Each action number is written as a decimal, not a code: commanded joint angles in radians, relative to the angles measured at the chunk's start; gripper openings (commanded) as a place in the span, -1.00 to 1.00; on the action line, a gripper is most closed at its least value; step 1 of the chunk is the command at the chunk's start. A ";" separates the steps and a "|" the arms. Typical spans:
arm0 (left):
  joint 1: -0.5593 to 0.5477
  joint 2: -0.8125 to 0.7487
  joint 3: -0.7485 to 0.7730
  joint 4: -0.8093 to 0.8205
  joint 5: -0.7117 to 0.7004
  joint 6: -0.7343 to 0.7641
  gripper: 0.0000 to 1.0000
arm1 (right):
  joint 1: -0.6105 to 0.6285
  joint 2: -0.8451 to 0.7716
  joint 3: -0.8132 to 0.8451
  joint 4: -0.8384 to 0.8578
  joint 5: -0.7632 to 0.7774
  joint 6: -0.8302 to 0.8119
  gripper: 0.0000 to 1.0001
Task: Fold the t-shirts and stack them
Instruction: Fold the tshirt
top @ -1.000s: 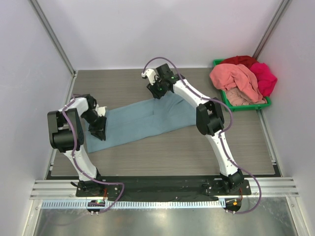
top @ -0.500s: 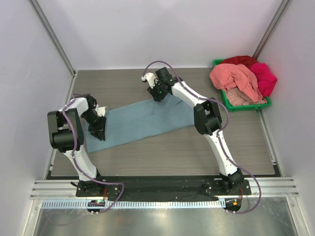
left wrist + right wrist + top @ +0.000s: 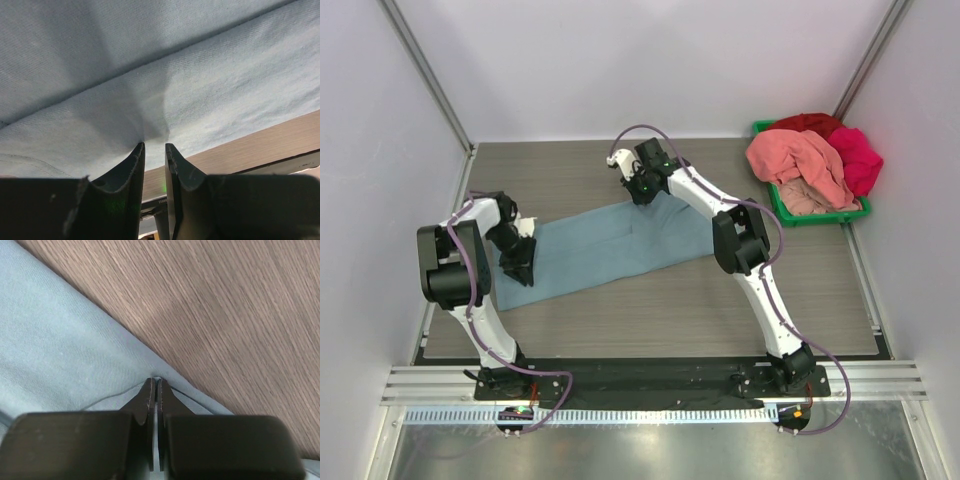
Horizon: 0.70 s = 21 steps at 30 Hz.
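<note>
The right gripper (image 3: 154, 381) has closed, pinching the blue-grey t-shirt (image 3: 610, 245), whose long axis runs from it to the left gripper (image 3: 154, 145), still part open at the other end.

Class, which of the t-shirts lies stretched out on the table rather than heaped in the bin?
The blue-grey t-shirt: it lies stretched across the table; the salmon-pink t-shirt, magenta t-shirt and red t-shirt are heaped in the green bin.
</note>
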 commanded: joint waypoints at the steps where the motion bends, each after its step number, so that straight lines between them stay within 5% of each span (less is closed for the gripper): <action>1: -0.005 0.009 0.026 -0.002 -0.004 -0.005 -0.52 | 0.005 -0.072 0.024 0.013 -0.009 0.000 -0.97; 17: -0.014 0.012 0.034 0.006 -0.025 -0.011 -0.54 | 0.009 -0.133 -0.001 0.027 -0.101 0.012 -0.97; 21: -0.016 0.001 0.037 0.009 -0.041 -0.012 -0.53 | 0.011 -0.121 0.014 0.028 -0.089 0.012 -0.77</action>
